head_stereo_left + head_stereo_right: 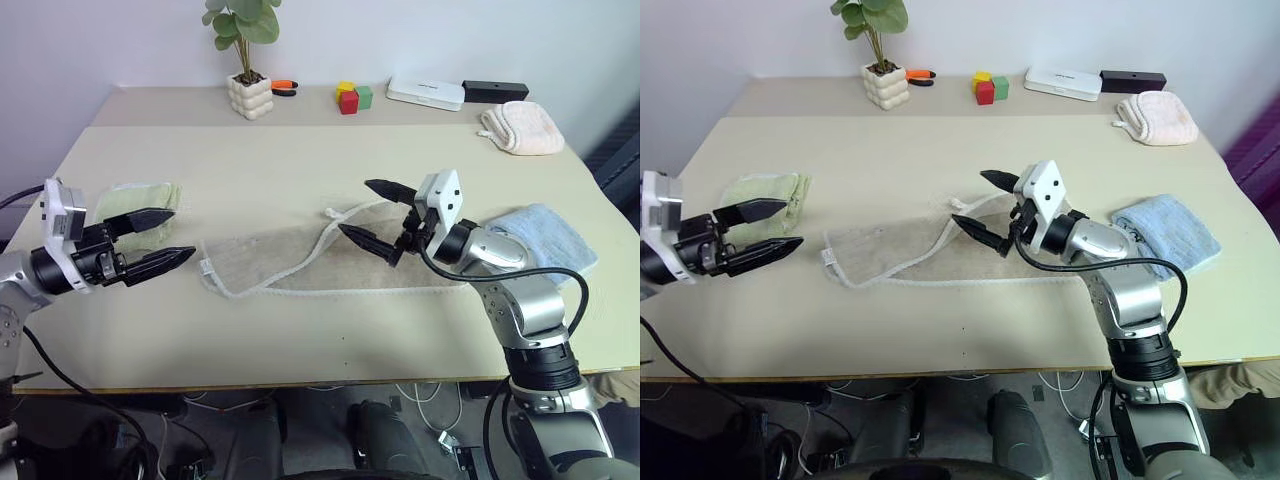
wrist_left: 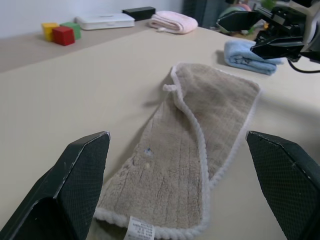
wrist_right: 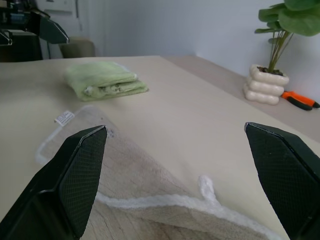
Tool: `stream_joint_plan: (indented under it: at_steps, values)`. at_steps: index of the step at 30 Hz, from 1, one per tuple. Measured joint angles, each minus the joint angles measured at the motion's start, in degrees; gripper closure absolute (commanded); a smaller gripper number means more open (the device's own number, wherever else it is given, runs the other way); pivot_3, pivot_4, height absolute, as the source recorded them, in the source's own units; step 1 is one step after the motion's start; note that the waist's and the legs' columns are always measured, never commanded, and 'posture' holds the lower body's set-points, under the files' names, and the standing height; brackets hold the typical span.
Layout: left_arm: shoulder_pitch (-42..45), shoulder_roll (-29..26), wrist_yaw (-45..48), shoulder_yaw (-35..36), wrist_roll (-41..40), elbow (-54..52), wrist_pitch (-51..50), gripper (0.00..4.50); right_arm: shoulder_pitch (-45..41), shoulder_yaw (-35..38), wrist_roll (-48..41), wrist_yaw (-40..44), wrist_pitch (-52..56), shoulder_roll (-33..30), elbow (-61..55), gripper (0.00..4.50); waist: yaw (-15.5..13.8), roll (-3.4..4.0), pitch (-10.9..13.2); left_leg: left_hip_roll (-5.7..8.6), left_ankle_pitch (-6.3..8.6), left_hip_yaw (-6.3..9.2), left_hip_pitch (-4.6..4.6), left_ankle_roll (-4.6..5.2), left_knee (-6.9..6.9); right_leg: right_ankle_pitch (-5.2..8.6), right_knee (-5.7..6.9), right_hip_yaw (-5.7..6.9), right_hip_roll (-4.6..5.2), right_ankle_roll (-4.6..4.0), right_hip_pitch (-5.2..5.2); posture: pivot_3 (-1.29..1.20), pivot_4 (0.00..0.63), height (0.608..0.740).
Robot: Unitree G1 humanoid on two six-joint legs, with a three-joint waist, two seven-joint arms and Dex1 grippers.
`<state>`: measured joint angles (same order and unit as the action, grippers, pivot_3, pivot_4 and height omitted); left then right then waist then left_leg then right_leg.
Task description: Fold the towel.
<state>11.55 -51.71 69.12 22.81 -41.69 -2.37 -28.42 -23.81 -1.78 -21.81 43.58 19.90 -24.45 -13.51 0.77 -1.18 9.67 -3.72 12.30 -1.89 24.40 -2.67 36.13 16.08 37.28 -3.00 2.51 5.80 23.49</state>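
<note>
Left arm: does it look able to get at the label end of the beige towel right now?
Probably yes. The left pincer is open and faces the towel end with the white label; bare table lies between them. The green folded towel sits off to the side.

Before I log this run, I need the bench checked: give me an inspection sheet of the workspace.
Surface: beige table, bare along its front.
Job's things: beige towel lies flat mid-table, already folded lengthwise, its white corded edge showing; neither gripper holds it.
Clutter: green folded towel, blue folded towel, pink folded towel, potted plant, coloured blocks, white box, black box, orange-handled tool.
Grippers: left gripper open, beside the towel's left end; right gripper open, over its right part.
Cables: black cable on the right arm; loose cables under the table.
Surroundings: plain wall.
</note>
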Motion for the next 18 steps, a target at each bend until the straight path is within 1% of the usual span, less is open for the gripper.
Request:
stream_joint_plan:
  at_steps: [6, 10, 15, 18]
  values:
    - [4.5, 0.1, 1.0, -3.4, 1.2, 2.3, 0.2, 0.04, 2.0, 0.1, -0.5, -1.8, 1.1, 0.4, -2.3, 0.0, 0.0, 0.0, 0.0, 0.0, 0.0, 0.0, 0.0, 0.0, 0.01, -0.01, 0.0, -0.01, -0.01, 0.01, -0.01, 0.0, 0.15, 0.74]
    - [4.3, 1.0, 0.9, -4.1, 1.6, 2.2, 0.4, 0.04, 1.9, 0.1, -0.8, -1.5, 1.0, 0.2, -2.2, 0.0, 0.2, 0.0, 0.0, -0.02, 0.0, 0.0, 0.0, 0.0, -0.02, -0.02, 0.01, 0.0, -0.05, 0.03, 0.02, 0.0, 0.15, 0.74]
    - [4.2, 2.0, 1.2, -4.2, 2.6, 2.3, 2.0, 0.04, -0.5, 0.2, -0.3, -1.2, -0.5, 0.1, 0.5, 0.0, 0.0, 0.0, 0.0, -0.01, 0.0, 0.0, 0.0, 0.0, -0.01, -0.01, 0.0, 0.0, -0.03, 0.02, 0.01, 0.0, 0.15, 0.74]
    - [5.2, 3.2, 1.9, -5.9, 3.6, 2.9, 3.5, 0.04, -1.8, 0.3, -0.3, -0.4, -1.6, -0.6, 1.4, 0.0, -0.2, 0.0, 0.0, 0.01, 0.0, 0.0, 0.0, 0.0, 0.03, -0.01, -0.02, 0.0, -0.01, 0.01, -0.03, 0.0, 0.15, 0.74]
